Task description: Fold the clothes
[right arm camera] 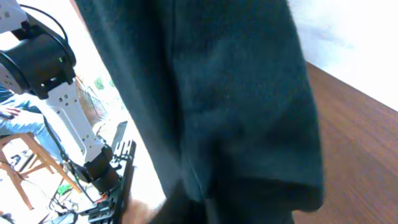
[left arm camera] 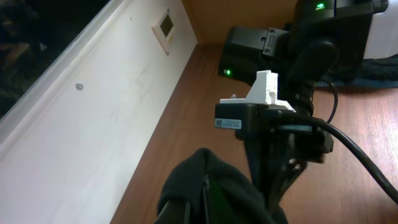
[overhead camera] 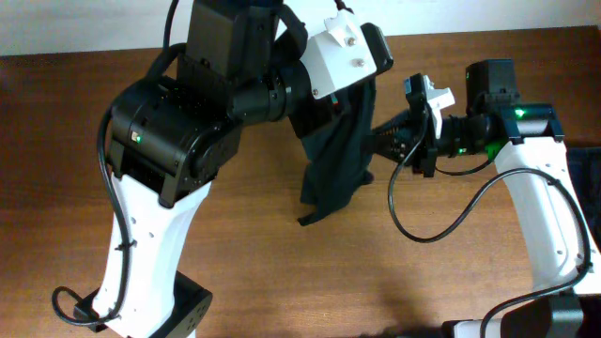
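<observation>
The clothes, a black T-shirt [overhead camera: 333, 160], hang bunched above the brown table [overhead camera: 282, 272], the lowest corner clear of the wood. My left gripper [overhead camera: 357, 83] is at the top of the bundle, shut on the fabric; in the left wrist view the cloth [left arm camera: 211, 186] wraps over its fingers. My right gripper [overhead camera: 380, 141] comes in from the right at mid-height and meets the shirt's right edge. In the right wrist view the dark cloth [right arm camera: 217, 93] fills the middle of the frame and covers the jaws, which are shut on a fold of it. No logo shows.
A white wall panel [left arm camera: 93, 124] runs along the table's far edge. A dark blue garment [left arm camera: 379, 67] lies behind the right arm's base. The right arm's black cable [overhead camera: 423, 221] loops low over the table. The left arm's bulky body [overhead camera: 178, 131] hides the table's left middle.
</observation>
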Tool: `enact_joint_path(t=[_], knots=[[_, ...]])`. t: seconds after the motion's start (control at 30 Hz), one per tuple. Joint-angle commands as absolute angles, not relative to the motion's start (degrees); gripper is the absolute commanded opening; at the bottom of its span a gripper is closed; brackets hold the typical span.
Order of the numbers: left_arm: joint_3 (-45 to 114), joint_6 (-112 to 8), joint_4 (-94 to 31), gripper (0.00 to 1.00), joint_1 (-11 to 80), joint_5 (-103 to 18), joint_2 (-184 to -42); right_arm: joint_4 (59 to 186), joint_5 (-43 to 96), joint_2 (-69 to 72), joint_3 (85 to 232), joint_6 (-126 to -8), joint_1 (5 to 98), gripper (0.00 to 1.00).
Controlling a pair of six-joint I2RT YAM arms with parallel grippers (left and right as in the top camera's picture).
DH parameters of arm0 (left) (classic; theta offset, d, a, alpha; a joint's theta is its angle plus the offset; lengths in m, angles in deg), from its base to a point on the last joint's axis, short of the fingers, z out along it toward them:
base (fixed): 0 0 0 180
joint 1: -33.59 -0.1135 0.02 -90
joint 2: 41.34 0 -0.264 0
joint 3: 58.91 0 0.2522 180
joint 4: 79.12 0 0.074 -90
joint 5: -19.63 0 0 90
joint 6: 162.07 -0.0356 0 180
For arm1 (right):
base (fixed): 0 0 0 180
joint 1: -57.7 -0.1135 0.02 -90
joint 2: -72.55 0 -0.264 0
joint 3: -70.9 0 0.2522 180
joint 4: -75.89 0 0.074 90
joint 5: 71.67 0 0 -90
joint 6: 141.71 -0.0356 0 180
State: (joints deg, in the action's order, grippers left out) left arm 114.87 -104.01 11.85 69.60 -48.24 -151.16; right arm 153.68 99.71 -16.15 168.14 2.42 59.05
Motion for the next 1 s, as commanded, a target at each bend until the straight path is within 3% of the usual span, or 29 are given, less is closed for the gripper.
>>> enact_joint_path(t=[0.0,0.3,0.83,0.87,0.97], knots=[[115.6,-104.69,11.79,0.0,69.32,-47.21,-150.07,153.7,101.28,-14.91,169.54,1.09,58.85,0.04],[115.6,-104.69,11.68,0.01,69.3,-54.92,-150.07,154.25,94.92,-13.92,173.45,-12.97,63.66,0.04],[115.49,-101.54,10.72,0.08,66.28,-60.32,-152.97,164.11,76.02,-6.05,190.74,-16.29,65.58,0.04],[115.49,-100.82,10.48,0.11,65.84,-60.32,-153.37,164.26,75.16,-5.79,190.74,-16.27,65.58,0.04],[115.49,-98.62,9.82,0.34,64.64,-60.32,-154.28,165.22,73.42,-5.57,190.74,-16.25,65.6,0.04]])
